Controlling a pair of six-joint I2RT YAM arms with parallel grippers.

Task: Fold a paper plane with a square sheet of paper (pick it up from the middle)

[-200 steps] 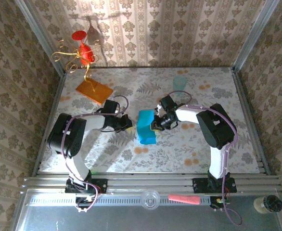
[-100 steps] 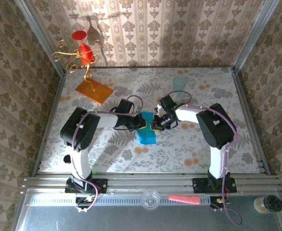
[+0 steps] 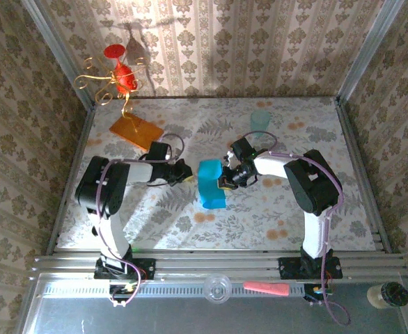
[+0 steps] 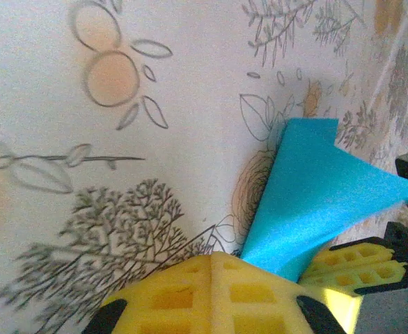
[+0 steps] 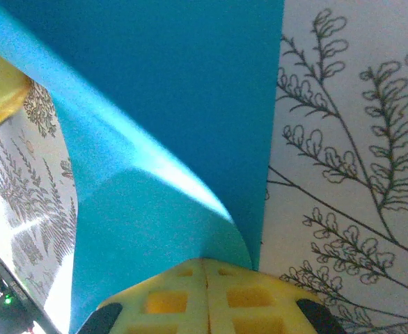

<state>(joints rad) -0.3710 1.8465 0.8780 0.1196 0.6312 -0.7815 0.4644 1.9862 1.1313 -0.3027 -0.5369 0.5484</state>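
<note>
1. Top view: the square sheet of paper lies near the middle of the floral table, partly curled over itself. The right gripper is at its right edge. The left gripper sits just beside its left edge. An orange slab at the far left and a mint cup at the far right both lie well apart from the sheet.
2. Left wrist view: the left gripper has its yellow fingers pressed together with nothing between them. The sheet rises tilted off the table on the right. Its lower edge runs behind those fingers, and it is hard to tell whether it touches them. The right gripper is at the sheet's lower side.
3. Right wrist view: the right gripper is clenched on the sheet, pinching it at the near edge. There the paper bends up in a curl, while the flat part lies on the table ahead.
</note>
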